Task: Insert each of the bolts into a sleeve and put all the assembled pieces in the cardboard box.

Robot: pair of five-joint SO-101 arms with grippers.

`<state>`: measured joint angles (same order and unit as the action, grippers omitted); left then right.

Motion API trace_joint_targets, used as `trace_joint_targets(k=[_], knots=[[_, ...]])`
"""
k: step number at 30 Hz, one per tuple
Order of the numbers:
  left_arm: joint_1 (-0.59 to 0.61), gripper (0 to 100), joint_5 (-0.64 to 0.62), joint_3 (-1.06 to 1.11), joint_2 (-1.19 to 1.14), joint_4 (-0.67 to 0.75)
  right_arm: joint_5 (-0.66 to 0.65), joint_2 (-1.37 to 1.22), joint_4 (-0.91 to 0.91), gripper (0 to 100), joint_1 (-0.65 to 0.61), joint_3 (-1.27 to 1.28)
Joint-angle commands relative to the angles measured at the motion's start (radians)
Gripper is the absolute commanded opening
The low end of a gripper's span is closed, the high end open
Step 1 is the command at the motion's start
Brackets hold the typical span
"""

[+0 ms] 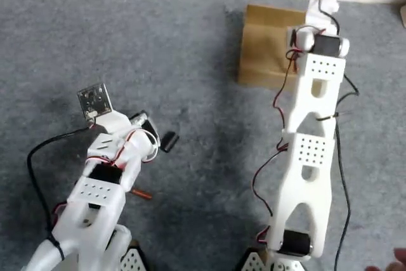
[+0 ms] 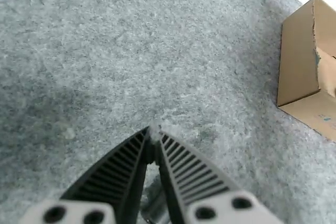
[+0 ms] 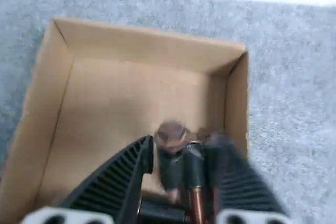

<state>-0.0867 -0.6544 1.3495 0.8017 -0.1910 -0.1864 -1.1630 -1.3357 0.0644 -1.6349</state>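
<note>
Jaws first: our right gripper (image 3: 181, 142) is letting go of the piece (image 3: 176, 153), a bolt (image 3: 170, 132) seated in a dark sleeve (image 3: 184, 174), its head toward the fingertips. We are releasing it over the open box (image 3: 50, 93), inside the walls, so that should be dropping it onto the box floor rather than the table (image 2: 105, 35). Our left gripper (image 2: 154, 132) is sitting low over that table with its jaws pressed together at the tips, well apart from the box, probably to leave the drop unobstructed. A thin orange rod (image 1: 143, 193), perhaps another bolt, is lying beside the left arm, so we are judging the task unfinished.
</note>
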Motion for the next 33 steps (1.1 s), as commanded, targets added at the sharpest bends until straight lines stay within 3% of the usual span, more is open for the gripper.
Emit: trace_joint_targets(k=[1,14,17,24,28,33], knots=[[-0.021,1,0.002,-0.061,-0.004,0.02,-0.011,0.024,-0.074,33.8,0.004,-0.097],[-0.016,1,0.003,-0.062,-0.005,0.02,-0.006,0.283,-0.325,34.0,-0.019,-0.097],[-0.01,1,0.003,-0.062,-0.001,0.02,-0.006,0.401,-0.427,34.0,-0.071,-0.097],[0.107,1,-0.005,-0.082,0.001,0.02,0.006,0.734,-0.432,34.0,-0.183,-0.076],[0.148,1,-0.005,-0.085,0.001,0.02,0.077,0.986,-0.432,33.9,-0.254,0.084],[0.153,1,-0.005,-0.096,0.001,0.014,0.084,1.369,-0.43,33.9,-0.44,0.565]])
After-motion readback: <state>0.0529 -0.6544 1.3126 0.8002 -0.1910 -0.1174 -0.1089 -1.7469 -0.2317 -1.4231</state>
